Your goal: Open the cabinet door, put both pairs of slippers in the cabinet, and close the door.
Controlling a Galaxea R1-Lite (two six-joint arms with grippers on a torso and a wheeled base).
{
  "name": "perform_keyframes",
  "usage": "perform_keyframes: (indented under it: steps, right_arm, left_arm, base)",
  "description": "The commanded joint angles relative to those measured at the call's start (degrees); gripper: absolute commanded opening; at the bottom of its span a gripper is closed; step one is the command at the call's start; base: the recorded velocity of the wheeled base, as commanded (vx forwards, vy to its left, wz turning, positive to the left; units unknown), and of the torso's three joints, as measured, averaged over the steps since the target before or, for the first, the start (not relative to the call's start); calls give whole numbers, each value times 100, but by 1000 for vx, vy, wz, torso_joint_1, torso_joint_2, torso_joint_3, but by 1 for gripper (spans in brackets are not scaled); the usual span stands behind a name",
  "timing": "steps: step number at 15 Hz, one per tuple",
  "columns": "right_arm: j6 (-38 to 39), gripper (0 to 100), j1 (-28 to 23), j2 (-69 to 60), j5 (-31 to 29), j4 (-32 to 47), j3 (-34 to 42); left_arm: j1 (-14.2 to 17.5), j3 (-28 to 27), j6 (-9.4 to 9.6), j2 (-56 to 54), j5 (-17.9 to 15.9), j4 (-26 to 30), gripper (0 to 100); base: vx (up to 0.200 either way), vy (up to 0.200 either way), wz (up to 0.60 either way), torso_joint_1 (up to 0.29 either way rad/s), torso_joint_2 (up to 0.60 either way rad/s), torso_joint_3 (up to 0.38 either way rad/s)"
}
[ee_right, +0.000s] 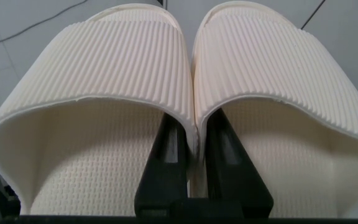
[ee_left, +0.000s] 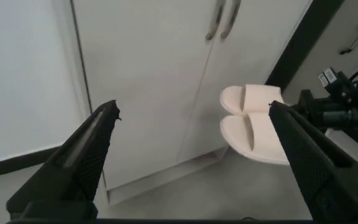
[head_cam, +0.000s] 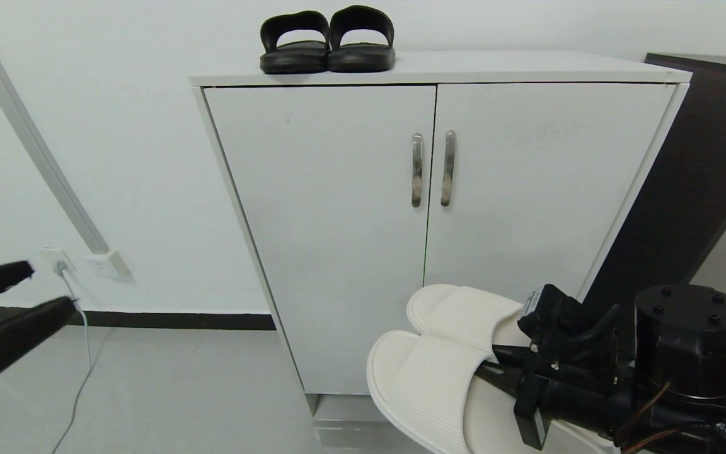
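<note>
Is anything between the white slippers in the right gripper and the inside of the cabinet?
Yes. Both cabinet doors are shut in front of the white slippers held by the right gripper. The open left gripper is off to the side, touching neither handle.

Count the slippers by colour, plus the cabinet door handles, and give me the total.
Black slippers: 2
White slippers: 2
Door handles: 2
Total: 6
</note>
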Motion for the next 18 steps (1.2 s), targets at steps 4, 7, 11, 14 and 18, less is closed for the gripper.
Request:
perform_keyframes:
  steps: [4, 7, 11, 14, 18]
  right_arm:
    - [7, 0, 9, -65, 14, -1, 47]
    - [7, 0, 9, -109, 23, -1, 118]
    - [25, 0, 9, -82, 23, -1, 144]
    - [25, 0, 0, -65, 23, -1, 153]
    - [16, 0, 0, 6, 23, -1, 144]
  left_arm:
    - [-1422, -1211, -13, 2073, -9, -661, 100]
    - [-2318, -2054, -22, 2987, -62, -784, 100]
    - [-2819, -3127, -136, 4041, -71, -907, 100]
    - [-2881, -3918, -312, 4797, -352, -890, 100]
    - [-2942, -4559, -584, 5500, -669, -898, 100]
  base:
    - [0, 0, 0, 0, 0, 0]
    - [0, 0, 0, 0, 0, 0]
    - [0, 0, 0, 0, 0, 0]
    - [0, 0, 0, 0, 0, 0]
    - [0, 0, 0, 0, 0, 0]
